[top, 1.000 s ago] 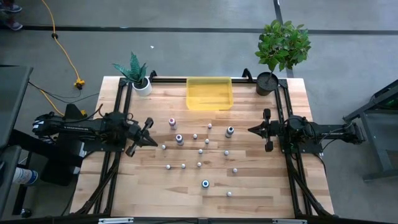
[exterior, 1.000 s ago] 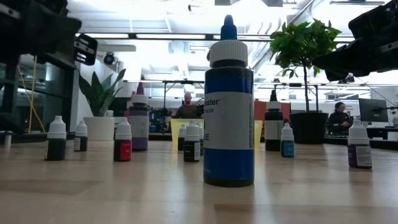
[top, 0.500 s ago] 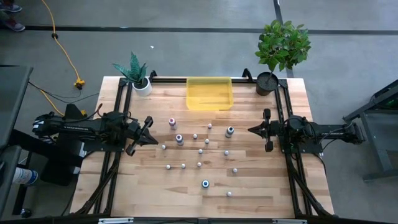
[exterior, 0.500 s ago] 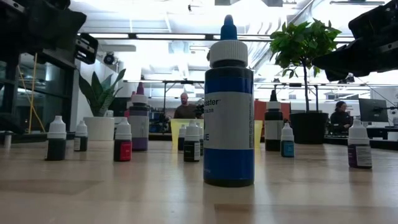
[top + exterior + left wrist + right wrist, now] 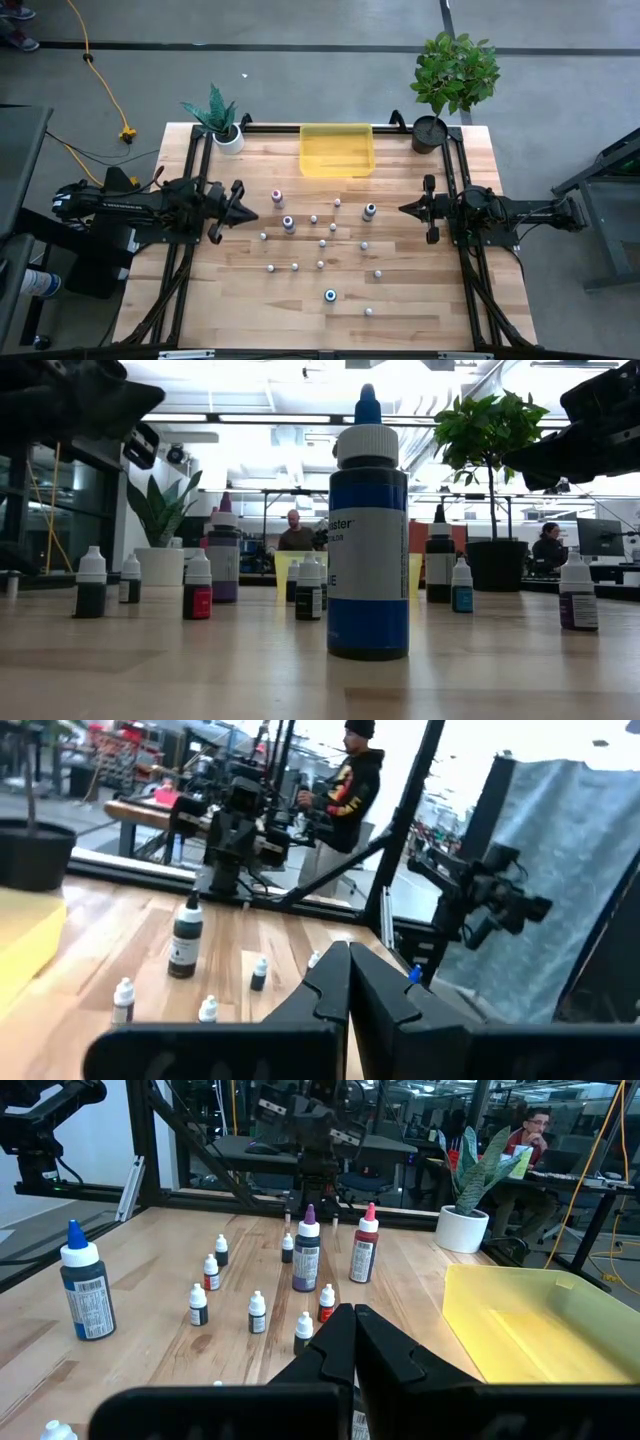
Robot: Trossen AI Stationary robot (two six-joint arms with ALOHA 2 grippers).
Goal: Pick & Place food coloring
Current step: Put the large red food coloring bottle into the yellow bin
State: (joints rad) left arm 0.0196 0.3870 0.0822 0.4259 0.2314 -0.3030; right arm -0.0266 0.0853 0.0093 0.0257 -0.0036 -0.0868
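The food coloring bottles stand upright on their bases across the middle of the wooden table. The larger ones are pink-capped (image 5: 277, 197), purple-capped (image 5: 288, 223), dark-capped (image 5: 369, 211) and blue-capped (image 5: 330, 295); several small whitish ones (image 5: 322, 243) stand between them. In the low view the blue bottle (image 5: 368, 530) is nearest. My left gripper (image 5: 253, 213) (image 5: 348, 965) hovers shut left of the bottles, pointing at them. My right gripper (image 5: 403, 208) (image 5: 355, 1320) waits shut at their right, close to the dark-capped bottle.
A translucent yellow tray (image 5: 338, 150) sits at the far edge, between a plant in a white pot (image 5: 228, 138) and a plant in a dark pot (image 5: 430, 132). Black frame rails (image 5: 190, 200) run along both table sides. People sit in the room beyond.
My left gripper has swung a little toward the far edge and toward the bottles, turning as it went; it has stayed shut. The bottles have stayed in place.
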